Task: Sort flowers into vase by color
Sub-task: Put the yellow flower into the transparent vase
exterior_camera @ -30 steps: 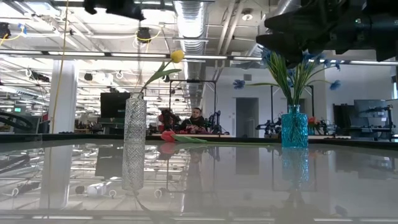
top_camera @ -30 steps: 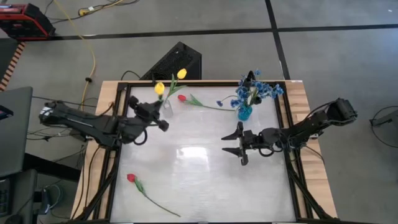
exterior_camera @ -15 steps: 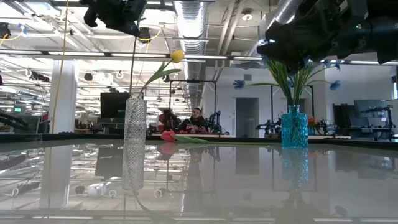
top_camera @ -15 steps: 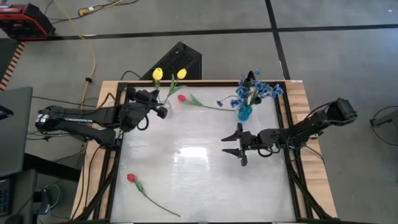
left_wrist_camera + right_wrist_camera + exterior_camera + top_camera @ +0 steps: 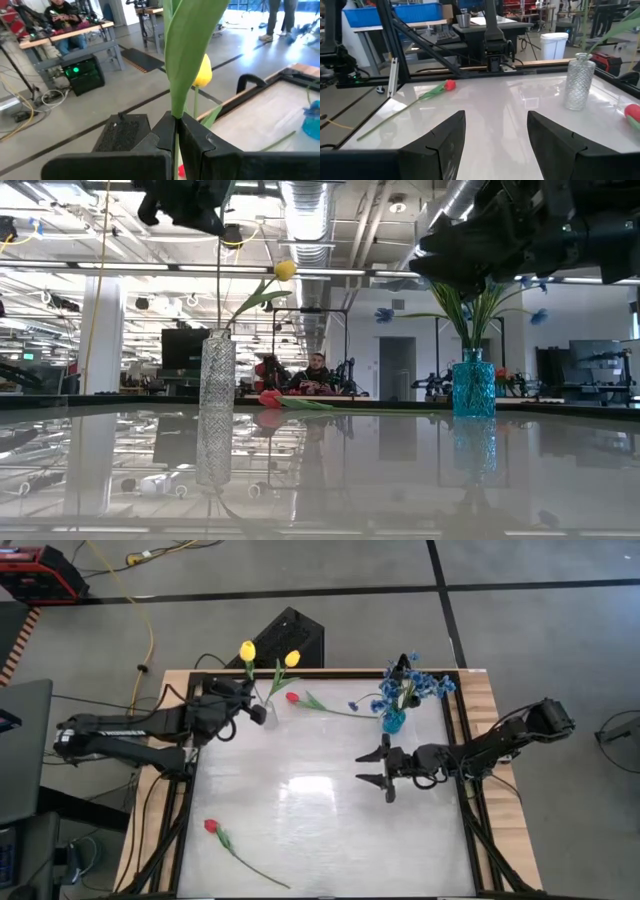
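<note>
My left gripper (image 5: 252, 706) is shut on a yellow tulip (image 5: 247, 650), holding it upright over the clear glass vase (image 5: 216, 405) at the table's far left. Its thin stem (image 5: 218, 280) runs down to the vase mouth; whether it is inside I cannot tell. A second yellow tulip (image 5: 292, 658) stands in that vase. One red tulip (image 5: 292, 697) lies by the far edge, another (image 5: 211, 826) at the near left. Blue sprigs (image 5: 410, 685) stand in the blue vase (image 5: 393, 721). My right gripper (image 5: 372, 768) hovers open at the middle right. My left gripper pinches the yellow tulip's green stem and leaf (image 5: 174, 112) between its two shut fingers. The fingers come about level from the table's left side and lie across the stem. The flower stands upright and lifted, head above the fingers, and the rest of the stem hangs below.
A black metal frame (image 5: 460, 730) runs round the glossy white table top. The wide middle and near right of the top are bare. A black box (image 5: 285, 640) sits on the floor beyond the far edge. People sit at benches in the room behind.
My left gripper has carried the yellow tulip toward the table's far edge, to above the clear vase, staying shut on it. The flower stays upright, and its head now shows beyond the table's far edge in the high view.
</note>
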Robot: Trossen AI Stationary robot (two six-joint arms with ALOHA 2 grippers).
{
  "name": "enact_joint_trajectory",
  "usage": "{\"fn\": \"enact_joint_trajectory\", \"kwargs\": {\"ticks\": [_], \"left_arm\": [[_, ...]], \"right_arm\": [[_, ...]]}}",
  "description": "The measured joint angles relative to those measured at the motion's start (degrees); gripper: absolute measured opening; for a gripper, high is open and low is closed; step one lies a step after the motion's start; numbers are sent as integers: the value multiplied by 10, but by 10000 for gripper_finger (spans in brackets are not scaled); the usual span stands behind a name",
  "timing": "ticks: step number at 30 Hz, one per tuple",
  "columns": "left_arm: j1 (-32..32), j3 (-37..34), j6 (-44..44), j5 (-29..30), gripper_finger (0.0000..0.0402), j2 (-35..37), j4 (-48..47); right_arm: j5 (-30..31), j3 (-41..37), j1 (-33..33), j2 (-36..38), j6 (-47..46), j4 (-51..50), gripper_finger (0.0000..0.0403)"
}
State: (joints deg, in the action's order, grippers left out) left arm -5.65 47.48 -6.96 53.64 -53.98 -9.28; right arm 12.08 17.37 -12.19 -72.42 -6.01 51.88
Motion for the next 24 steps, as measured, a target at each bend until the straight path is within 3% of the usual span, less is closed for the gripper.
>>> {"fn": "enact_joint_trajectory", "kwargs": {"ticks": [8,18,24], "left_arm": [[-41,-51,-31,-13,0,-2,13],[-96,-132,-129,-102,1,-5,53],[-111,-142,-138,-174,38,-5,50]], "right_arm": [[-1,0,-2,0,0,-6,239],[-2,0,0,0,0,-5,239],[-2,0,-1,0,-13,-4,239]]}}
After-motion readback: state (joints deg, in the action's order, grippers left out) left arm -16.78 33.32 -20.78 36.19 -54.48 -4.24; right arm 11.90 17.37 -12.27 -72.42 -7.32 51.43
